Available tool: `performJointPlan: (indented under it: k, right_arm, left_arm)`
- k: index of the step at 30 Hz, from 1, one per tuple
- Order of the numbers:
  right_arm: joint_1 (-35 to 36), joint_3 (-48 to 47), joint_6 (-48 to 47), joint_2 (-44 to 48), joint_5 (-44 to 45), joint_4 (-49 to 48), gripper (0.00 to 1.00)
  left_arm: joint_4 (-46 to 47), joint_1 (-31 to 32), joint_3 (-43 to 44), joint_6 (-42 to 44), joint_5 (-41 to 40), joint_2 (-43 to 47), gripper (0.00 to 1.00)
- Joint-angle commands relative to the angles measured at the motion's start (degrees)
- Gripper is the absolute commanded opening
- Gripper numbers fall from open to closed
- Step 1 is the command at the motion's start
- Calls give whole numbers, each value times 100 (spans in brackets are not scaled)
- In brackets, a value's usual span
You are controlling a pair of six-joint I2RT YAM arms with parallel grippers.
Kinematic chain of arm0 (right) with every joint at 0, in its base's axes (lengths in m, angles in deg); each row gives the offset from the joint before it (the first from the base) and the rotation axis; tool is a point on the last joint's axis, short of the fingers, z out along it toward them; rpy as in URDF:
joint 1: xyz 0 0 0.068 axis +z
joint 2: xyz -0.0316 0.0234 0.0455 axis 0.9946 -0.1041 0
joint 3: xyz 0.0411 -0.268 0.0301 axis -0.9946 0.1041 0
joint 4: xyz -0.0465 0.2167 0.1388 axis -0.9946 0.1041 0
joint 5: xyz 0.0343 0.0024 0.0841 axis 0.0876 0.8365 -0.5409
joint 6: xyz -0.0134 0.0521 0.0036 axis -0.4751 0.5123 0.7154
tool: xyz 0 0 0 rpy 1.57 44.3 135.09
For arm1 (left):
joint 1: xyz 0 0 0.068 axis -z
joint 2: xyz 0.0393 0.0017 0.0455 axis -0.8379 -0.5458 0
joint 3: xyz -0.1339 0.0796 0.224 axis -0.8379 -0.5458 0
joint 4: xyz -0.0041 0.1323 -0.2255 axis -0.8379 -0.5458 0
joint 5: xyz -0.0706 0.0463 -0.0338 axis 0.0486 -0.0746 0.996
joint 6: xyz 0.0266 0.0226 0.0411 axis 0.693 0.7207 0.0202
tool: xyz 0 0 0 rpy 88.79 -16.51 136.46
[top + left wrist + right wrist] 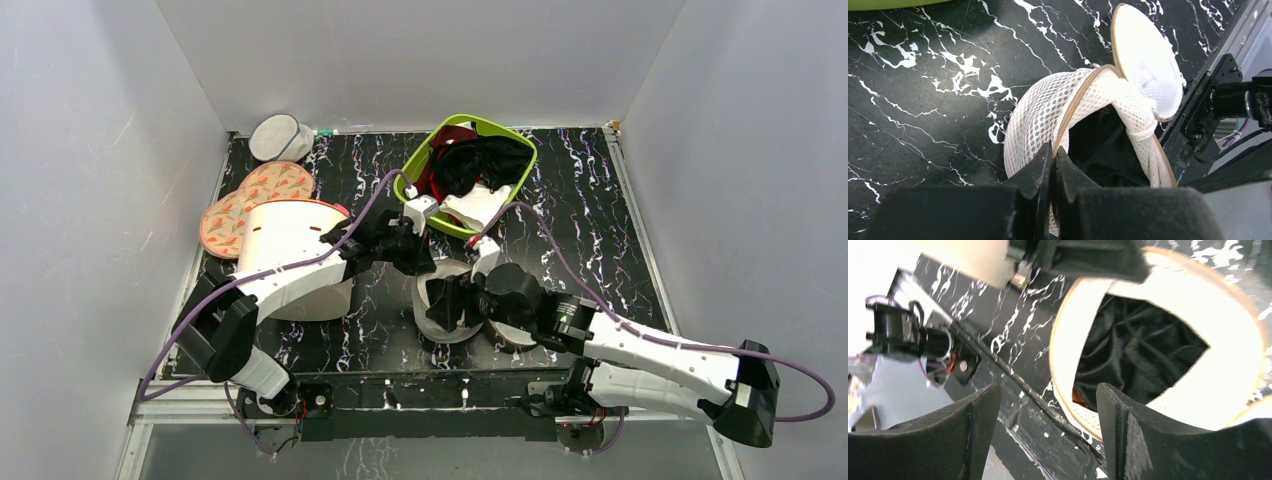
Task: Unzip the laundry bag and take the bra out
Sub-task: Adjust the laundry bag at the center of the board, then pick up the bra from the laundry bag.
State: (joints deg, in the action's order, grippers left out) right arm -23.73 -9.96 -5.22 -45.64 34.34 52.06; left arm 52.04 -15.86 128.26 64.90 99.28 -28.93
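Observation:
The laundry bag (1038, 115), an off-white mesh pouch with a tan zip, lies unzipped on the black marbled table, its round lid (1148, 70) flipped up. My left gripper (1053, 150) is shut on the zip rim at the edge of the opening. The top view shows that gripper (425, 262) at the bag's (450, 272) far side and my right gripper (440, 305) at its near side. The right gripper (1048, 395) is open with nothing held, its right finger (1128, 435) beside the bag's rim (1068, 350). Inside are black straps and cloth (1138, 350) and an orange sliver of the bra (1077, 396).
A green basket (515, 140) with black and dark red clothes stands behind the bag. A large cream cylinder with a red rim (290, 255) lies under the left arm. Patterned round lids (255, 205) and a grey mesh pouch (275, 138) sit at the back left.

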Motion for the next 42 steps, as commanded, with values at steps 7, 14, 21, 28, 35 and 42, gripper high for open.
performJointPlan:
  k: [7,14,21,28,35,42]
  right_arm:
    - [-221,-706,756,-155,1667,1210,41]
    - [-222,-977,405,-941,1661,1017,29]
    - [-215,-1417,-130,-1503,2371,1362,29]
    - [-219,-1377,-244,-1844,2491,1293,30]
    - [-220,-1159,-200,-2134,2627,1157,33]
    - [-220,-1182,-220,-2545,2695,1162,35]
  left_arm:
    - [590,7,-278,-37,308,594,0]
    - [603,25,-229,-50,518,510,0]
    - [584,50,-216,-39,543,500,0]
    - [576,46,-202,-59,580,485,0]
    - [576,47,-200,-61,579,496,0]
    - [569,51,-193,-59,584,511,0]
